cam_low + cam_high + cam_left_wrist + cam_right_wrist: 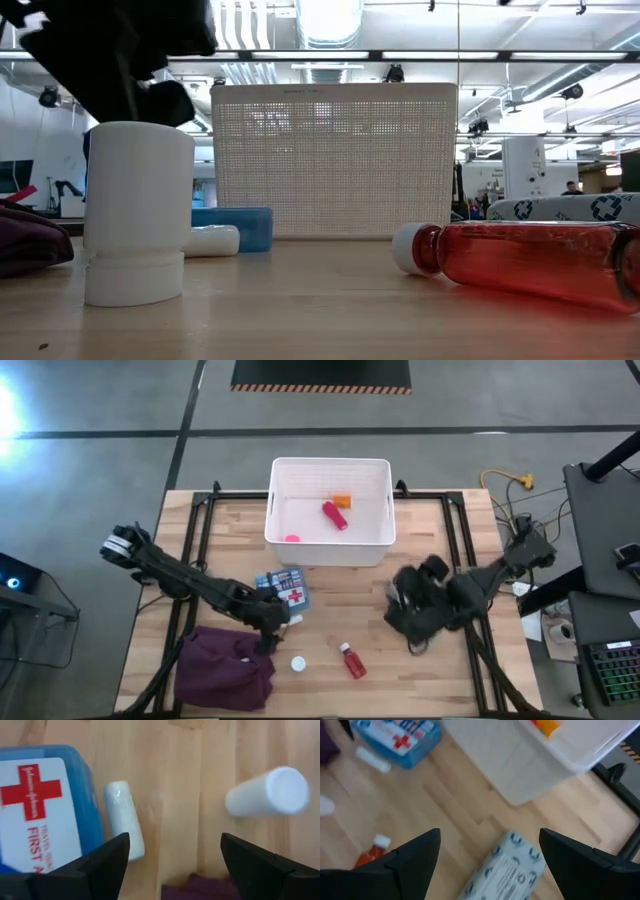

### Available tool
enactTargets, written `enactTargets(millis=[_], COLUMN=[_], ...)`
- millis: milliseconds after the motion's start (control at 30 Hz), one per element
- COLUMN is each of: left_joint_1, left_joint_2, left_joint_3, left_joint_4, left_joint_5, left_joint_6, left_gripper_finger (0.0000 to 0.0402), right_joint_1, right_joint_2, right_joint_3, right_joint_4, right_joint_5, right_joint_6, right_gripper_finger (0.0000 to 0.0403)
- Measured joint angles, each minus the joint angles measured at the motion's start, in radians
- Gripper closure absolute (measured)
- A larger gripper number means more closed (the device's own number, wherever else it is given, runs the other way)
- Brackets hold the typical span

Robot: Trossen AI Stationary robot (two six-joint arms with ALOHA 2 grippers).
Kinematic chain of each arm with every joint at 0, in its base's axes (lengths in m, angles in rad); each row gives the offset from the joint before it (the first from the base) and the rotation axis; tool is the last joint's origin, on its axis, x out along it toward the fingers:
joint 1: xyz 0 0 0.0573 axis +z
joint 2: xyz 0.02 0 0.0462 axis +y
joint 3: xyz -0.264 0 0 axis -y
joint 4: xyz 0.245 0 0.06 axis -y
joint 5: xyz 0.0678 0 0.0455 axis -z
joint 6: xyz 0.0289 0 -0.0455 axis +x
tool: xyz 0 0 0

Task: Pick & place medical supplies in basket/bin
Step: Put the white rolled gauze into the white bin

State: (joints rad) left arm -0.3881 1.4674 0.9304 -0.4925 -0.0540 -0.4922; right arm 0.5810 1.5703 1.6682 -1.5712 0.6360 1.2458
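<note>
The white slotted basket [330,510] stands at the table's far middle and holds a red bottle [335,515] and an orange piece [342,501]. The blue first-aid box [283,588] lies flat in front of it. A white roll [122,817] lies beside the box. A white bottle [137,210] stands upright, and another red bottle [352,660] lies on its side. My left gripper [172,855] is open, hovering above the roll and the maroon cloth's edge. My right gripper [490,860] is open over the pale patterned packet [507,867], which lies flat on the table.
The maroon cloth [225,665] is bunched at the near left of the table. Black frame rails [205,525] run along the table's left and right sides. Bare wood [345,605] lies between the basket, the first-aid box and the lying red bottle.
</note>
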Motion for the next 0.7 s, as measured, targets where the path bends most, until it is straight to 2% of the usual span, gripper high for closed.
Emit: enactTargets(millis=[200,400,633,700], left_joint_1=[0.001,0.014,0.036,0.037], left_joint_2=[0.119,0.214,0.236,0.225], left_joint_3=[0.039,0.054,0.083,0.101], left_joint_4=[-0.004,-0.002,-0.021,-0.064], left_joint_5=[0.0,-0.004,-0.011,-0.041], left_joint_6=[-0.029,-0.042,-0.049,-0.049], left_gripper_finger=[0.0107,0.0107,0.0107,0.0107], right_joint_1=[0.104,0.18,0.204,0.202], right_joint_2=[-0.006,-0.006,-0.007,-0.007], right_joint_3=[-0.133,-0.204,-0.218,-0.218], right_joint_4=[-0.001,-0.001,0.0,0.0], right_joint_5=[-0.01,-0.016,-0.016,-0.012], right_joint_6=[0.209,0.378,0.431,0.43], right_gripper_finger=[0.0074,0.0074,0.0074,0.0074])
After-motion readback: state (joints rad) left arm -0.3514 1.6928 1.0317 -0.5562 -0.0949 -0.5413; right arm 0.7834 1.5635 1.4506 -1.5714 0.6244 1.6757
